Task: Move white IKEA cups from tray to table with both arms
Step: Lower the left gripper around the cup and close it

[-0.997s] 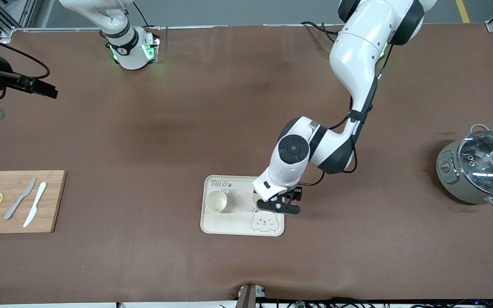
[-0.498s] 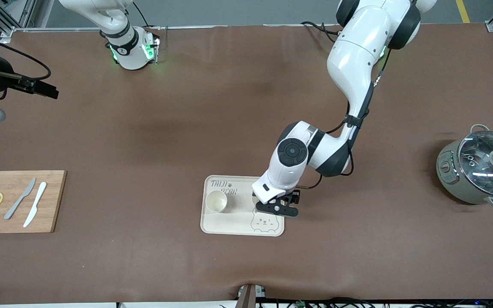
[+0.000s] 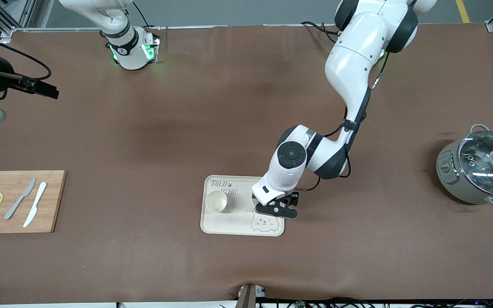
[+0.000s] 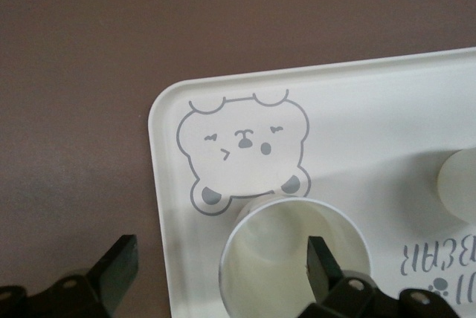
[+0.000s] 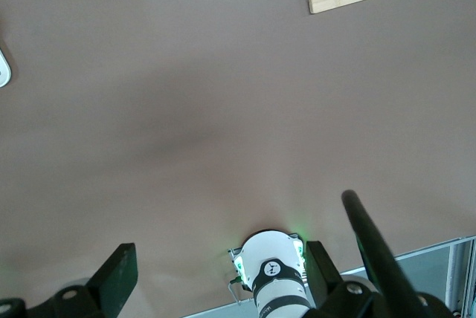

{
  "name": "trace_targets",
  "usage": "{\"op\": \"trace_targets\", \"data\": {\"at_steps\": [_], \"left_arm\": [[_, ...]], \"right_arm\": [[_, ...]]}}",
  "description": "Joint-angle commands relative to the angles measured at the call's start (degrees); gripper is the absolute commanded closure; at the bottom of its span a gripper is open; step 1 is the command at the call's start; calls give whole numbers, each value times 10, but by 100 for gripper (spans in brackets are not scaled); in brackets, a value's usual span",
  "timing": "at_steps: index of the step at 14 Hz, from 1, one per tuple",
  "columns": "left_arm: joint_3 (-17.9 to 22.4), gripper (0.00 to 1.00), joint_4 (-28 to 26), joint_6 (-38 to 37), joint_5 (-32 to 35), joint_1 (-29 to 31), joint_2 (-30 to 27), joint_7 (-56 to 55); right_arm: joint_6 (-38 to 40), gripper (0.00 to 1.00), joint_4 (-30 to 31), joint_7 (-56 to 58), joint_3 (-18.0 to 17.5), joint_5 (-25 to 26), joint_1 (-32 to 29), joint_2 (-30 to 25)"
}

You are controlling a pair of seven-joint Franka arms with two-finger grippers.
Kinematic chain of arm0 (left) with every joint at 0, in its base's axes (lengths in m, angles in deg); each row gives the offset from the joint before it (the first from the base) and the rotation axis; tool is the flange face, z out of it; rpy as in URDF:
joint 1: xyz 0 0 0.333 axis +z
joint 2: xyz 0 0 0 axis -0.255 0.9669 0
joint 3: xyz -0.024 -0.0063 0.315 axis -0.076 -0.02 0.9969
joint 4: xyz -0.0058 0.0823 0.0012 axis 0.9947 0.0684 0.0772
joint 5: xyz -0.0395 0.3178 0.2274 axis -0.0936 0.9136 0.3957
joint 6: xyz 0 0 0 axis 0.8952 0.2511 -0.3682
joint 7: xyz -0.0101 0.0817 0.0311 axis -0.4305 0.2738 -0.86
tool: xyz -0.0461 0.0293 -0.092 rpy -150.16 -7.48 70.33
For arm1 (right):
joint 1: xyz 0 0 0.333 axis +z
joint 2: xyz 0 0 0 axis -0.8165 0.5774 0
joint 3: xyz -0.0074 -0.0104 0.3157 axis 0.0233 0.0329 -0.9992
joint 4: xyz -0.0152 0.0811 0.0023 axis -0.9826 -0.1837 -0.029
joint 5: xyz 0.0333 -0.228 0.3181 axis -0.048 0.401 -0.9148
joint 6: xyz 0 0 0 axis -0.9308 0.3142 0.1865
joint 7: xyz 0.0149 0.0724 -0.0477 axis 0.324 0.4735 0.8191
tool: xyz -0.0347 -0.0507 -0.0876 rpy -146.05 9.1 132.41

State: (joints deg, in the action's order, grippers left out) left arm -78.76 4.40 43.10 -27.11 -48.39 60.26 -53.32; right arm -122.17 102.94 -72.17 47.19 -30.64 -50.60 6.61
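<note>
Jaws of the left tool (image 4: 216, 277) are spread but not astride one cup (image 4: 294, 258) on the tray (image 4: 357, 110), with one finger over its mouth and the other over the table; the other cup (image 3: 216, 201) is left untouched. The right tool (image 5: 216, 277) is held spread, waiting high over the counter (image 3: 144, 128).

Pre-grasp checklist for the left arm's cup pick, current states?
1. Left gripper open: ok, fingers spread wide.
2. Fingers straddle the cup: not ok; one finger sits over the cup's mouth, the other over the table off the tray's edge.
3. Cup upright on the tray: ok.
4. Second cup clear of the left gripper: ok, it stands apart toward the right arm's end of the tray.
5. Right gripper out of the way: ok, open, waiting high over bare table.
6. Height over the rim: cannot tell.
</note>
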Motion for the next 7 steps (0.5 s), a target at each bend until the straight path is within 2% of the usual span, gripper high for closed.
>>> {"op": "trace_targets", "data": {"at_steps": [1, 7], "left_arm": [[11, 0, 21, 6, 12, -8, 13, -17], [11, 0, 19, 17, 12, -8, 20, -17]], "right_arm": [[6, 0, 2, -9, 1, -4, 3, -2], [11, 0, 2, -9, 1, -4, 4, -2]]}}
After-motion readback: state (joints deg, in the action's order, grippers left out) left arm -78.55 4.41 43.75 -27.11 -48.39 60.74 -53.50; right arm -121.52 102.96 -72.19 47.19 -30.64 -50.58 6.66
